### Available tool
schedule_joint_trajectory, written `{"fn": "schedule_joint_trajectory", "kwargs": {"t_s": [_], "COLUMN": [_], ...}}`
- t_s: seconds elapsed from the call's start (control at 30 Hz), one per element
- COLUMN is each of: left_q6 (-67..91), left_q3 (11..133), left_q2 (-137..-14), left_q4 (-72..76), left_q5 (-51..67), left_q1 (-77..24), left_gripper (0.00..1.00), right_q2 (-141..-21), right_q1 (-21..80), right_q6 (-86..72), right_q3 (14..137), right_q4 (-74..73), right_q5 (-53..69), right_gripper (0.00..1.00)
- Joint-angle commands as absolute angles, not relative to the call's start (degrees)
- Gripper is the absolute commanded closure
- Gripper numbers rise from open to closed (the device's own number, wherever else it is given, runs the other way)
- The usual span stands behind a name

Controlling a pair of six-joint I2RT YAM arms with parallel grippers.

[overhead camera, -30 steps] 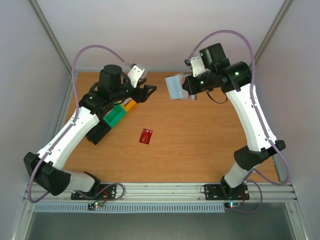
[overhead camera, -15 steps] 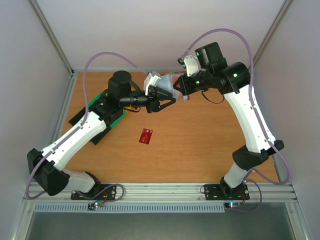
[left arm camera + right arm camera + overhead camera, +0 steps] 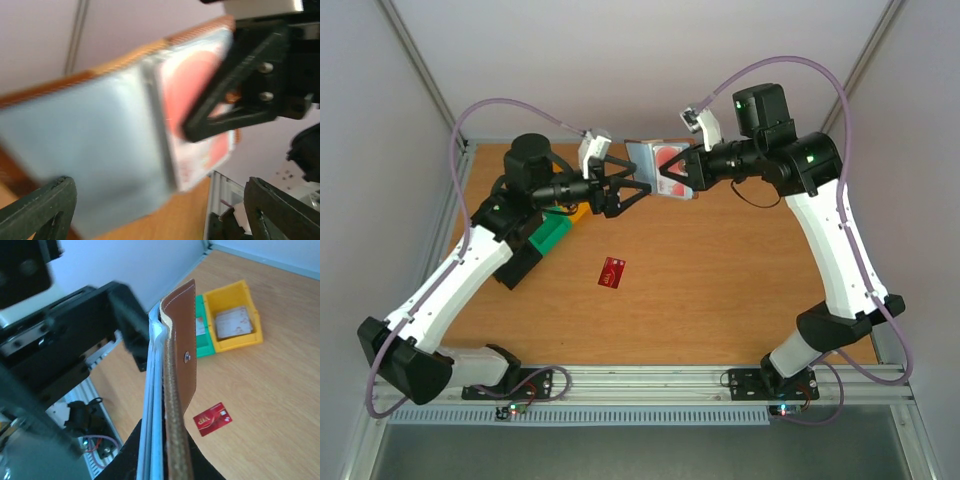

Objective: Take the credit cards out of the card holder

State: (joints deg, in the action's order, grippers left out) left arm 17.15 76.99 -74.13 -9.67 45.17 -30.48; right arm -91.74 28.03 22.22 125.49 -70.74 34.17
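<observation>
My right gripper (image 3: 682, 178) is shut on the card holder (image 3: 652, 165) and holds it open in the air above the far part of the table. The pale grey-blue inside (image 3: 95, 155) faces my left gripper, and a white credit card (image 3: 197, 95) with red round shapes sits in its pocket. In the right wrist view the holder (image 3: 176, 390) is edge-on, with its brown outside and snap tab showing. My left gripper (image 3: 625, 190) is open and empty, just left of the holder, its fingertips (image 3: 45, 210) apart from it. A second, red credit card (image 3: 613, 272) lies flat on the table and also shows in the right wrist view (image 3: 213, 418).
A green bin (image 3: 550, 235) and a yellow bin (image 3: 578, 210) stand at the far left, partly under my left arm. The yellow bin (image 3: 232, 320) holds a pale card-like item. A black bin (image 3: 515, 265) lies beside the green one. Walls enclose the table on three sides.
My left gripper swung right up to the holder, then drew back a little. My right gripper moved the holder left and turned its open inside into view.
</observation>
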Motion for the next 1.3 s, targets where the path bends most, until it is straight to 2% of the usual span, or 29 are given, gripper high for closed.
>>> {"fn": "schedule_joint_trajectory", "kwargs": {"t_s": [0.0,0.17,0.37,0.4,0.43,0.5,0.53,0.63,0.7,0.73,0.87,0.93,1.03,1.1,1.17,1.27], "left_q6": [14.8,9.6,9.6,10.2,11.0,11.6,11.3,11.7,11.9,11.8,11.7,11.7,11.2,10.9,10.8,10.9], "left_q3": [77.0,75.3,75.5,75.6,75.6,75.2,74.8,74.4,74.6,74.9,74.7,74.6,74.3,74.4,74.5,74.5], "left_q2": [-72.7,-72.0,-72.1,-72.2,-72.4,-72.4,-72.1,-71.5,-71.5,-71.5,-71.3,-71.1,-70.9,-71.1,-71.3,-71.5], "left_q4": [-12.4,-13.1,-8.9,-7.6,-7.2,-7.3,-7.4,-7.3,-7.6,-7.8,-7.3,-7.3,-7.7,-7.9,-7.9,-7.4], "left_q5": [42.2,54.0,55.8,58.1,58.7,60.0,60.2,59.4,59.3,59.2,58.6,58.6,58.6,58.8,59.0,59.2], "left_q1": [-27.7,-29.3,-30.1,-30.1,-30.1,-29.7,-29.5,-29.4,-29.4,-29.3,-29.3,-29.3,-29.3,-29.3,-29.2,-29.3], "left_gripper": [0.02,0.01,0.01,0.05,0.16,0.53,0.67,0.98,1.00,1.00,1.00,1.00,1.00,1.00,1.00,1.00], "right_q2": [-88.3,-86.7,-87.0,-87.1,-87.1,-86.7,-86.4,-86.0,-86.0,-86.0,-84.2,-82.9,-81.5,-81.5,-81.6,-82.1], "right_q1": [27.8,27.8,27.8,27.8,27.7,27.3,27.0,26.4,26.1,25.6,22.2,19.9,17.4,16.8,16.6,16.6], "right_q6": [24.4,24.1,25.2,25.6,26.1,26.1,25.8,25.5,25.9,26.1,25.2,24.6,24.0,23.8,23.5,23.1], "right_q3": [124.4,121.0,119.6,119.4,119.1,117.3,116.5,115.2,115.2,115.1,112.9,110.9,108.3,108.0,108.0,108.1], "right_q4": [-67.5,-62.8,-61.7,-62.0,-62.1,-61.1,-60.5,-59.9,-60.6,-61.2,-60.7,-60.1,-59.4,-59.8,-59.9,-59.5], "right_q5": [46.2,53.7,57.5,57.7,58.2,59.3,59.8,60.5,60.5,60.5,60.6,61.8,63.5,64.3,64.6,66.3], "right_gripper": [0.98,0.98,0.96,0.96,0.95,0.95,0.95,0.95,0.92,0.87,0.54,0.49,0.50,0.55,0.66,0.90]}}
